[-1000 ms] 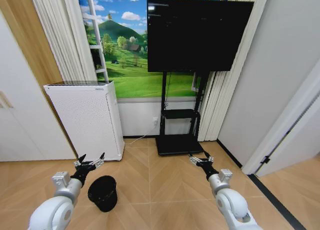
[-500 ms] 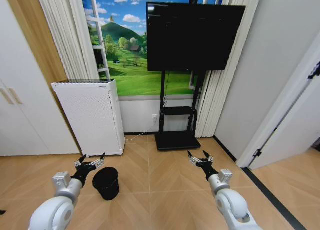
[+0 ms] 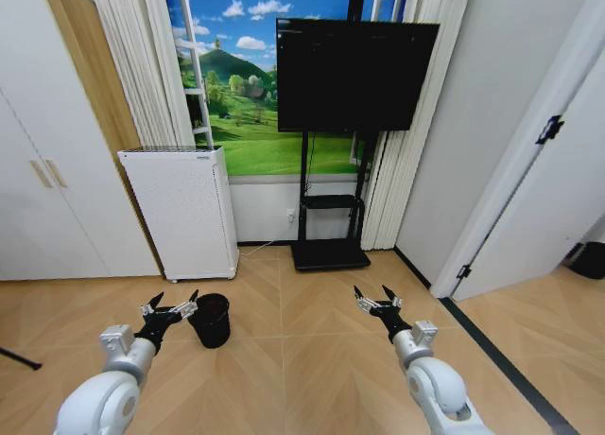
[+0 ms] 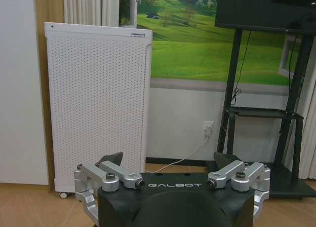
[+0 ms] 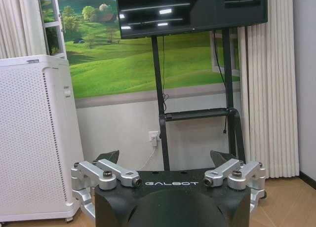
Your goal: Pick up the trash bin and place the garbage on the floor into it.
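The trash bin [image 3: 212, 320], a small black mesh basket, stands upright on the parquet floor [image 3: 312, 359], in front of the white appliance. My left gripper [image 3: 175, 299] hovers open and empty just to the left of the bin's rim, apart from it. In the left wrist view the left gripper [image 4: 170, 160] has its jaws spread toward the appliance. My right gripper [image 3: 371, 291] is open and empty over bare floor to the right, and in the right wrist view the right gripper [image 5: 165, 157] faces the TV stand. The garbage is out of view.
A tall white perforated appliance [image 3: 184, 208] stands against the wall behind the bin. To its right is a TV [image 3: 354, 76] on a black stand with a floor base [image 3: 329, 255]. White cupboards [image 3: 47, 199] line the left, a white door [image 3: 558, 199] the right. A dark border strip [image 3: 492, 350] crosses the floor.
The whole picture has shifted, so the camera has moved; the room and the bin now look farther off. Both arms keep the same open pose.
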